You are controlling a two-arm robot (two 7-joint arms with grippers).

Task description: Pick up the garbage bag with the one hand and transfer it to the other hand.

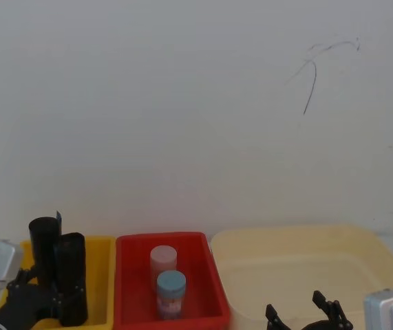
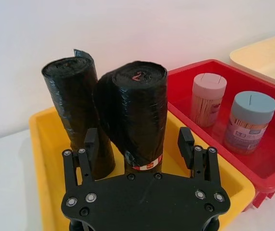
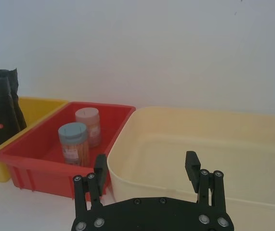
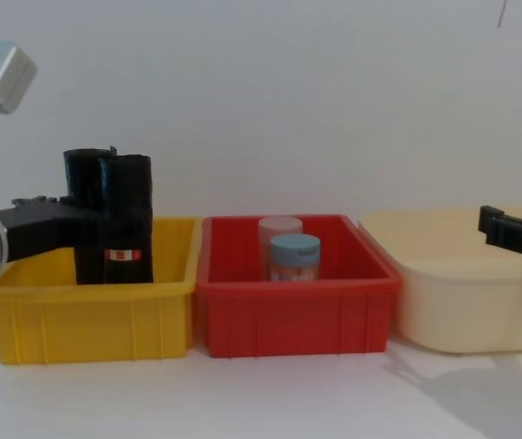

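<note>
Jaws spread wide, the left gripper (image 2: 138,136) straddles the garbage bag (image 2: 139,106), one finger on each side of the roll, neither visibly touching it. The bag, a black roll with a red-and-white band near its base, stands upright in the yellow bin (image 2: 43,144) toward the left edge of the surface (image 4: 270,393), close against one plain black roll (image 2: 72,91): two rolls in all. Three bins sit in a row: yellow, the red bin (image 2: 209,65) and the cream bin (image 3: 200,139). Two jars stand in the red bin, one pink-lidded jar (image 2: 208,94) and one blue-lidded jar (image 2: 249,118). The right gripper (image 3: 146,163), jaws likewise spread and holding nothing, hangs at the cream bin's near rim, toward the surface's right edge.
</note>
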